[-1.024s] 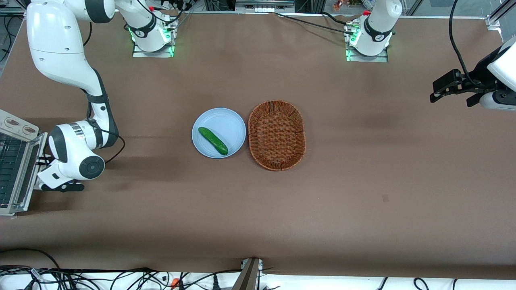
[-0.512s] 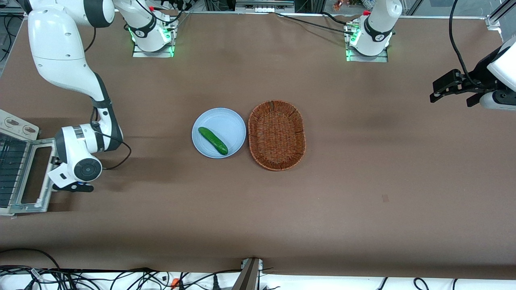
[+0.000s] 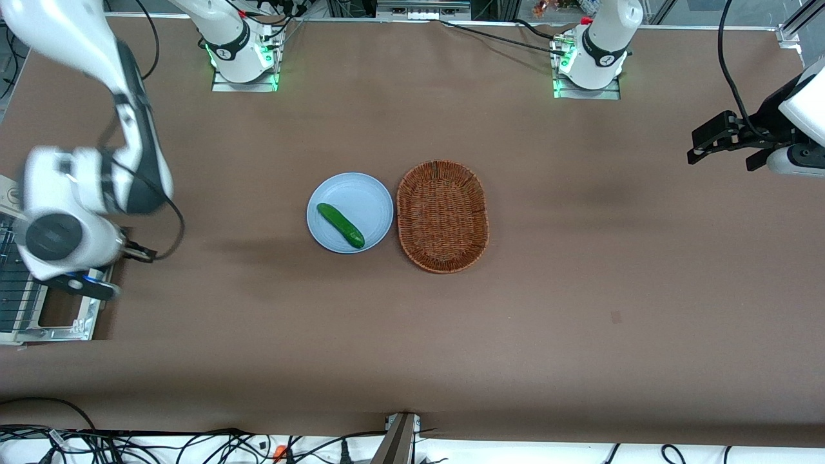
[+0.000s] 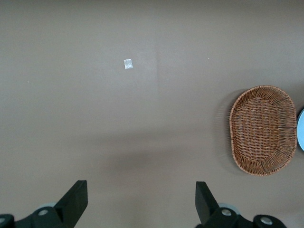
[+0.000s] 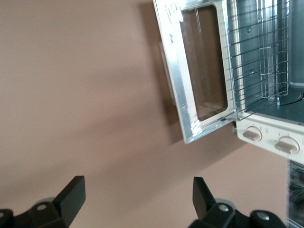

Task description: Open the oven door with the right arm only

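Observation:
The oven door (image 3: 61,333) lies folded down flat on the table at the working arm's end, its silvery inner frame up and the brown table showing through the glass. The right wrist view shows the same oven door (image 5: 199,71) open, with the wire rack (image 5: 259,52) bare inside the oven. The right arm (image 3: 71,193) hangs above the door and covers part of it. My gripper (image 5: 137,197) is open, high over bare table beside the door, holding nothing and touching nothing.
The oven's two-knob panel (image 5: 268,140) sits beside the door hinge. Mid-table, a light blue plate (image 3: 370,193) carries a green cucumber (image 3: 340,225), with an oval wicker basket (image 3: 442,216) beside it. Cables run along the table edge nearest the front camera.
The door swung from half tilted down to flat. The right arm then left the door's edge and rose above it, its wrist now over the door.

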Available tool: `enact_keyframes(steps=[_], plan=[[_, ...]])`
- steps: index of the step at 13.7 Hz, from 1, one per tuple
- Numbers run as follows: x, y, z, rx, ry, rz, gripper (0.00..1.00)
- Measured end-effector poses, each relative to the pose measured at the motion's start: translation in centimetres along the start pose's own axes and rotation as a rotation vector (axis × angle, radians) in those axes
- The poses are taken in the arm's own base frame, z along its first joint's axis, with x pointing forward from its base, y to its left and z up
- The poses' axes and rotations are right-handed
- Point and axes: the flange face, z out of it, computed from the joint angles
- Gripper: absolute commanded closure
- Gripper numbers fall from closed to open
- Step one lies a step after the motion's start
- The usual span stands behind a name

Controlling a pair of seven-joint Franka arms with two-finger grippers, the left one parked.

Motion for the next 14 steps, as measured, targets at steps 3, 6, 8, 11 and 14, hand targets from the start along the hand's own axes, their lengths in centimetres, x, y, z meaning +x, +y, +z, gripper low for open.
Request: enact_keyframes(steps=[3, 6, 8, 11, 14], plan=[[-3.9, 0.7, -8.1, 0.190, 0.044, -0.005, 0.00], [-7.5, 1.5, -13.2, 0.263, 0.080, -0.132, 0.00], [-9.3, 2.5, -16.0, 0.338, 0.094, -0.167, 0.00], [-12.6, 4.0, -19.8, 0.403, 0.093, -0.203, 0.00], [-15.3, 4.5, -22.3, 0.432, 0.096, -0.227, 0.00]])
